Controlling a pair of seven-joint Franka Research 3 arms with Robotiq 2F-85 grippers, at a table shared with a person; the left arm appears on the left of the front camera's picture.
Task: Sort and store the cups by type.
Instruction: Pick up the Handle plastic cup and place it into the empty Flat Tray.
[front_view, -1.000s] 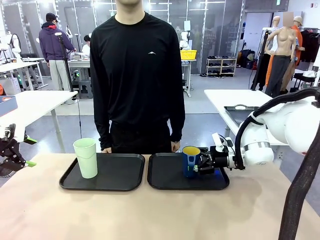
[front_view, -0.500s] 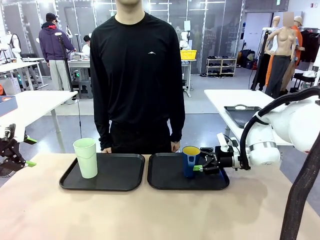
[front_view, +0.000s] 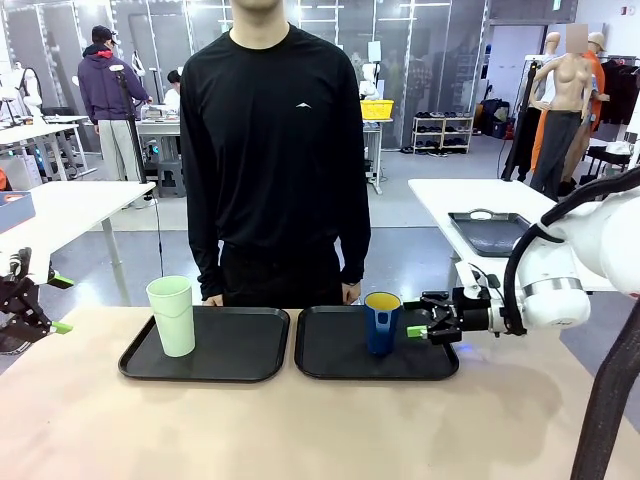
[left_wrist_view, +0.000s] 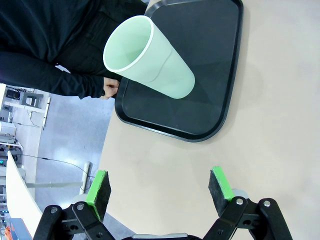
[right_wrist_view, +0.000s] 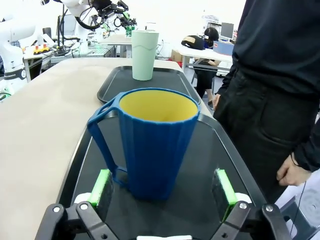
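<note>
Front view: dark blue mug (front_view: 381, 322) standing upright on right tray (front_view: 340, 361), right gripper (front_view: 424, 323) hovering just beside it on robot's right, jaws spread wide, holding nothing. Right wrist view: mug sitting dead ahead between green pads (right_wrist_view: 102, 186), long axis vertical, handle pointing to picture left. Mint-green tumbler (front_view: 172, 315) standing upright on left tray (front_view: 240, 361), well apart. Left gripper (left_wrist_view: 160, 186) also gaping wide, empty, resting near table's left edge, tumbler lying beyond its fingers. Right arm nearer mug; left arm nearer tumbler.
</note>
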